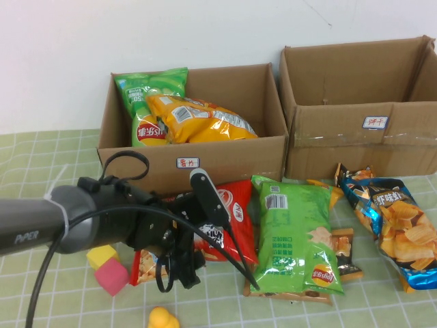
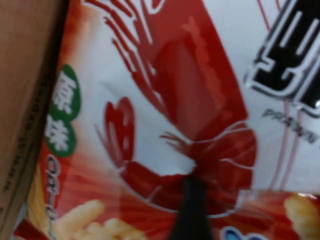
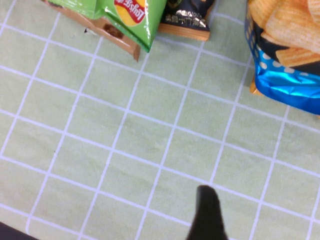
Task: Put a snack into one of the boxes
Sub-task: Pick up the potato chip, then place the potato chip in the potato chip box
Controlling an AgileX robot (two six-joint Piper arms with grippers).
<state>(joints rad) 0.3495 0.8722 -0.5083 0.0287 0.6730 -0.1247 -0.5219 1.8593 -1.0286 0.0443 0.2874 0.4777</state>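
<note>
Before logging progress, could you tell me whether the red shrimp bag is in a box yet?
Not yet: shrimp bag lies on the table under the left gripper.

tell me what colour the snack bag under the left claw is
Red and white, with a big red prawn printed on it: the shrimp-stick bag. Left wrist view shows it best.

Light: bright, even, soft shadows under the bags.
Glare: sheen on the snack (image 2: 200, 100).
Blur: left wrist view soft, close-up.
</note>
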